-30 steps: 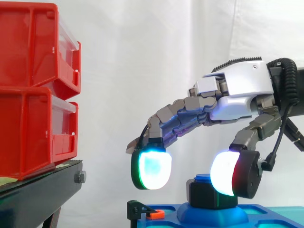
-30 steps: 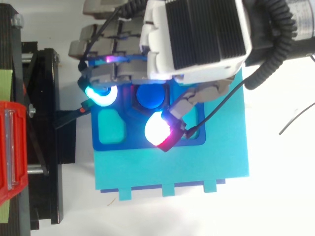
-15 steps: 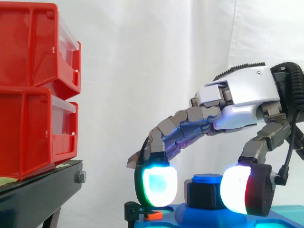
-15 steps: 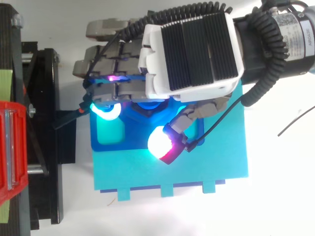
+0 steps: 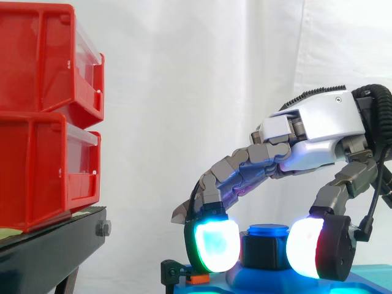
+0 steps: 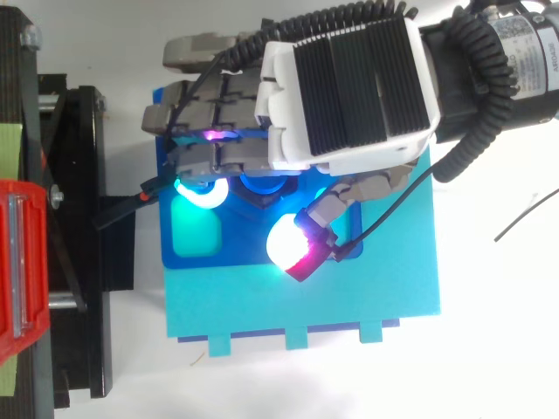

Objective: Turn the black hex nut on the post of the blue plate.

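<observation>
The black hex nut (image 5: 264, 252) sits on the blue post (image 5: 267, 230) of the blue plate (image 6: 203, 257), low at the right of the side view. My hand (image 5: 318, 131) arches over it from the right, palm above the post. A finger pad (image 5: 214, 245) glowing cyan-green lies against the nut's left side. The thumb pad (image 5: 306, 248), white with a red edge, lies against its right side, so the nut is pinched between them. In the top view my hand (image 6: 349, 87) hides most of the nut and post.
Two stacked red bins (image 5: 43, 116) stand on a black stand (image 5: 49, 251) at the left. The blue plate rests on a larger teal base (image 6: 349, 297). A small black bracket with an orange tab (image 5: 197, 278) sits at the plate's left edge.
My hand has come down over the post. The finger pad moved right and down to the nut's left side, and the thumb pad dropped beside its right side.
</observation>
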`<state>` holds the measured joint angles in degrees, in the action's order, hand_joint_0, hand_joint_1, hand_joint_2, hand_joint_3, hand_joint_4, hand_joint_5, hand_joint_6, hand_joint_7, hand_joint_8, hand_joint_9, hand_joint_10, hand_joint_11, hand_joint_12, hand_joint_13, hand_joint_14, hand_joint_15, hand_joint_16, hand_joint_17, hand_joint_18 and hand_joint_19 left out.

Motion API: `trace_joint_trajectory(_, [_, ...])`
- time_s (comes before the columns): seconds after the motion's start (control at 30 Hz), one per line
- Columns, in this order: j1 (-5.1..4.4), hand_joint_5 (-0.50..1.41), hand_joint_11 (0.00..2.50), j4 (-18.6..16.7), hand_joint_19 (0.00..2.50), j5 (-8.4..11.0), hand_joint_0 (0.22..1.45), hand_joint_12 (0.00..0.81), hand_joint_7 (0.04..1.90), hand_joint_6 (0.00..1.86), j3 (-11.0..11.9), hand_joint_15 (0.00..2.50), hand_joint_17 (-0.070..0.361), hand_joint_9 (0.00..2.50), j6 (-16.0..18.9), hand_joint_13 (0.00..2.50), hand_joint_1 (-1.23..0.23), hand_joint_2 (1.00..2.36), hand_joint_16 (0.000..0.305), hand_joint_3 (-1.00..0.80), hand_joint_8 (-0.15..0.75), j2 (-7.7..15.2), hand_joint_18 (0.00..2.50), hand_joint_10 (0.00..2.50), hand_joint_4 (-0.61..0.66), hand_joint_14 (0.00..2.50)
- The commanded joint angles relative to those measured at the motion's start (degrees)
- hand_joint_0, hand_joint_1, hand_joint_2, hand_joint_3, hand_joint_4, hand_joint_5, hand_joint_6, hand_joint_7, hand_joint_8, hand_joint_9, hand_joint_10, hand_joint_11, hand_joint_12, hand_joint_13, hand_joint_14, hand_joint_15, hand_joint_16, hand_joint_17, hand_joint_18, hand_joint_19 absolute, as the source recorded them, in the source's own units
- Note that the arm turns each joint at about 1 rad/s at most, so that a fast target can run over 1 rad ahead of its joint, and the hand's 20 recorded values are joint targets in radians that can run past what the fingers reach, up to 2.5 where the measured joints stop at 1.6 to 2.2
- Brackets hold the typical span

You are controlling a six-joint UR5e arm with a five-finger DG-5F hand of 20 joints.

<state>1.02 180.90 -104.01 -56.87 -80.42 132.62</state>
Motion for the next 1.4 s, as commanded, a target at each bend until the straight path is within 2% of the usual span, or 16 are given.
trace_joint_trajectory(0.0, [0.12,-0.21,0.04,-0.02,0.1,-0.05,0.5,0.344,1.03,0.5,0.0,0.06,0.117,0.27,-0.09,0.28,-0.74,1.0,0.052,-0.5,0.221,0.0,0.08,0.0,0.17,0.0])
trace_joint_trajectory(0.8, [0.74,-0.22,0.03,0.24,0.05,0.04,0.56,0.313,1.04,0.5,0.0,0.04,0.107,0.29,-1.23,0.33,-0.84,1.0,0.048,-0.5,0.191,0.0,0.14,0.0,0.14,0.0])
trace_joint_trajectory(1.37, [0.91,-0.21,0.06,0.24,0.07,-0.05,0.52,0.324,1.05,0.5,-0.09,0.05,0.111,0.29,-1.59,0.32,-0.82,1.0,0.049,-0.5,0.203,0.0,0.14,0.0,0.16,0.0])
